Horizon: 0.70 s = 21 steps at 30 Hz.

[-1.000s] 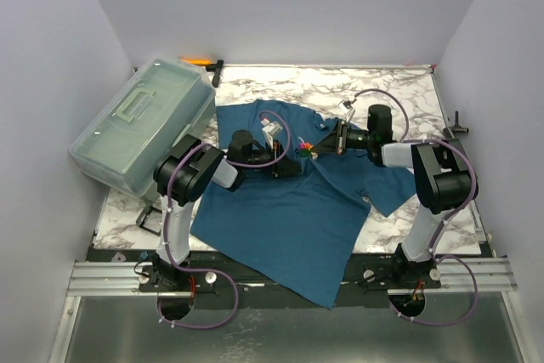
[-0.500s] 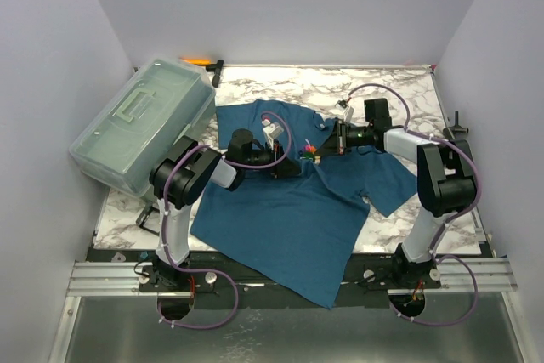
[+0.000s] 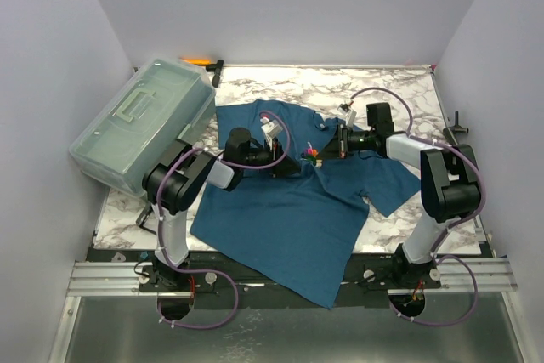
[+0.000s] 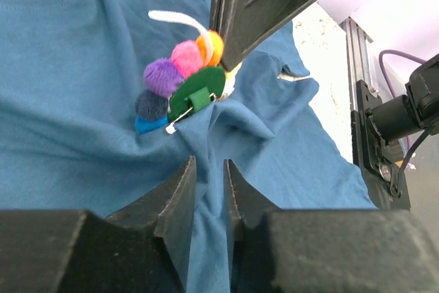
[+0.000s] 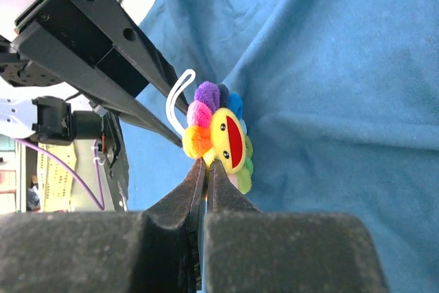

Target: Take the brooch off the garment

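Note:
The garment (image 3: 289, 218), a dark teal T-shirt, lies spread on the marble table. The brooch (image 3: 311, 153), a small multicoloured plush flower with a white loop, sits near the chest. My left gripper (image 3: 294, 161) is slightly open at a raised fold of the garment (image 4: 68, 66) just below the brooch (image 4: 188, 94), whose green back and pin show. In the left wrist view the gripper's tips (image 4: 209, 162) stand apart. My right gripper (image 5: 208, 162) is shut on the lower edge of the brooch (image 5: 225, 138), coming from the right (image 3: 327, 149).
A translucent grey-green lidded box (image 3: 140, 125) stands at the back left, partly off the table. An orange-handled tool (image 3: 200, 61) lies behind it. The marble tabletop (image 3: 399, 87) shows at the back right. A metal rail (image 3: 289, 276) runs along the near edge.
The brooch and my right gripper have shifted slightly toward the near edge, and the cloth around the pin is drawn up. My left gripper has opened a little.

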### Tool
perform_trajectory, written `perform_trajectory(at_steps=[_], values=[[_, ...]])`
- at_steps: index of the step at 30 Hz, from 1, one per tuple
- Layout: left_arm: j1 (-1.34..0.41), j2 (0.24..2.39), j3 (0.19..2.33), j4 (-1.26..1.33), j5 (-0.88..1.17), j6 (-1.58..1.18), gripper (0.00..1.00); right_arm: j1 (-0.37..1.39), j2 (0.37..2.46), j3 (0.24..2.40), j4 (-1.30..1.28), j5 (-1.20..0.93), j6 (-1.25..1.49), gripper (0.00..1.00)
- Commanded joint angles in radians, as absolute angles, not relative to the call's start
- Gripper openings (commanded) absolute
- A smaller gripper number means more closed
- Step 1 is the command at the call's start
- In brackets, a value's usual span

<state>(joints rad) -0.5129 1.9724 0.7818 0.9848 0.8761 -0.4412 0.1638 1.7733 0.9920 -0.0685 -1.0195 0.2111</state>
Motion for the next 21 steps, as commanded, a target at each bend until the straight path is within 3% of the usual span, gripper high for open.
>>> perform_trajectory(at_steps=[1, 6, 8, 12, 15, 21], values=[[-0.503, 1.929, 0.762, 0.989, 0.918, -0.413, 0.32, 0.168, 1.732, 0.916, 0.159, -1.024, 0.317, 0.01], [-0.424, 1.941, 0.762, 1.044, 0.92, -0.524, 0.59, 0.173, 1.732, 0.868, 0.316, -1.028, 0.378, 0.01], [-0.406, 1.948, 0.759, 1.055, 0.914, -0.545, 0.65, 0.175, 1.736, 0.843, 0.38, -1.028, 0.406, 0.01], [-0.38, 2.002, 0.778, 1.155, 0.928, -0.639, 0.69, 0.179, 1.757, 0.818, 0.433, -1.04, 0.417, 0.01], [-0.371, 2.069, 0.809, 1.29, 0.96, -0.75, 0.78, 0.181, 1.763, 0.812, 0.43, -1.051, 0.402, 0.01], [-0.379, 2.168, 0.866, 1.416, 0.972, -0.841, 0.79, 0.183, 1.75, 0.805, 0.39, -1.067, 0.362, 0.01]])
